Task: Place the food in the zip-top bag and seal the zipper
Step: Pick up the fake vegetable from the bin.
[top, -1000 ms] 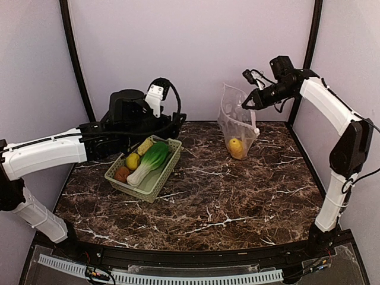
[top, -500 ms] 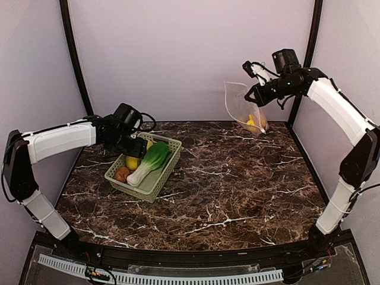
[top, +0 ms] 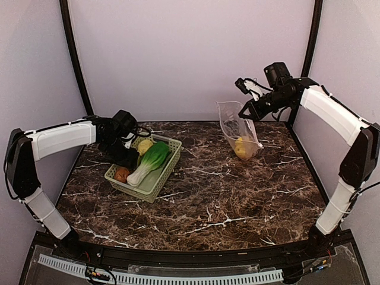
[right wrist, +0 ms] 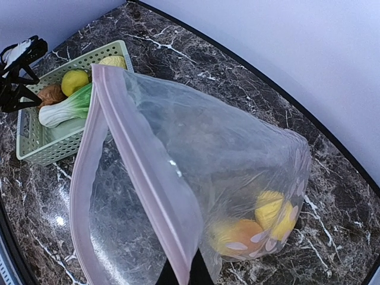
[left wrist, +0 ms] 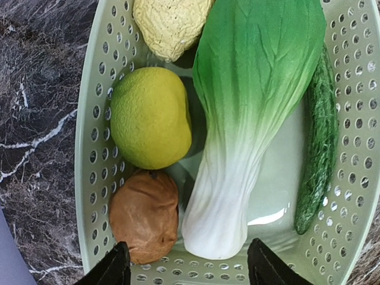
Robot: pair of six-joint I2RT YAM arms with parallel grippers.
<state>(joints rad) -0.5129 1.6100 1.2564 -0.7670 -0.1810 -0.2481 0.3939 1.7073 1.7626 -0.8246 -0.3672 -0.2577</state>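
Note:
The food lies partly in a light green basket [top: 155,178]: a bok choy [left wrist: 249,113], a yellow-green round piece [left wrist: 149,116], a brown potato [left wrist: 144,215], a pale bumpy piece [left wrist: 170,24] and a thin green piece [left wrist: 317,154]. My left gripper [left wrist: 190,270] hangs open just above the basket's near end, its fingertips [left wrist: 116,268] straddling the potato and the bok choy stem. My right gripper [right wrist: 184,278] is shut on the rim of the zip-top bag [right wrist: 237,166], which hangs with its mouth open. The pink zipper [right wrist: 142,172] runs along that rim. Yellow and orange pieces [right wrist: 261,228] sit in the bag's bottom.
The basket [left wrist: 89,148] stands at the back left of the dark marble table [top: 225,202]. The bag [top: 237,133] hangs at the back right, its bottom at the tabletop. Black frame posts [top: 74,59] and pale walls close in the back and sides.
My left gripper has dropped lower over the basket's near end, its jaws narrower. The right arm raised the bag, then brought it back down and to the left.

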